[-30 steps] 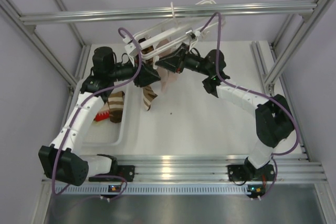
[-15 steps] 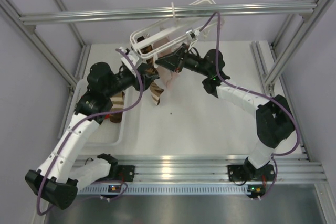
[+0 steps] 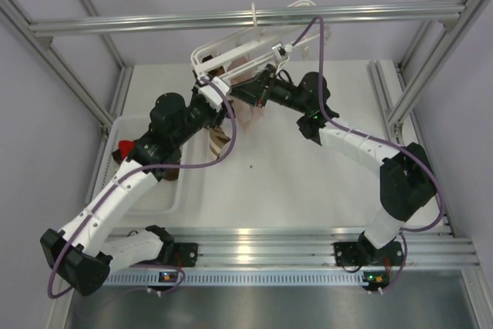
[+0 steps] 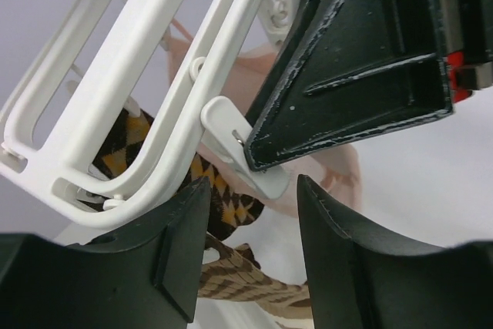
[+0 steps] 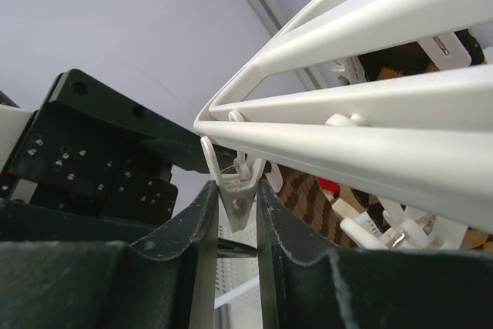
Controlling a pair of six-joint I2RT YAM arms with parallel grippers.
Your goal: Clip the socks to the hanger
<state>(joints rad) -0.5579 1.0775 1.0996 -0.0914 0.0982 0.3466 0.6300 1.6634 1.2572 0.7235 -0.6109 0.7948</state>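
Overhead, one white plastic laundry hanger [image 5: 370, 152], a long open rectangular frame, hooked on the one grey aluminium rail [image 3: 154, 21] and tilted, well above the white worktop [image 3: 308, 182]. Two arms, both reaching up to the frame's left end as seen from above. Right hand [image 5: 233, 213] clenched on one small white plastic clip [image 5: 229, 169] under the frame's bar, both fingers pressing its sides. Left hand [image 4: 253, 198] released, two fingers parted just below that same clip, gripping nothing. One dark-brown-and-cream striped sock [image 3: 220, 140] dangling beneath that end of the frame, just behind the clip; unclear whether caught in any clip. One pale pink sock [image 3: 250, 113] hanging beside it, under the right hand. Several more clips along the bars, too crowded to count. At the left, one white plastic tray [image 3: 176, 190] on the worktop, with one red object [image 3: 125, 146] and some brown fabric inside, largely hidden by the left arm, number of socks there not clear
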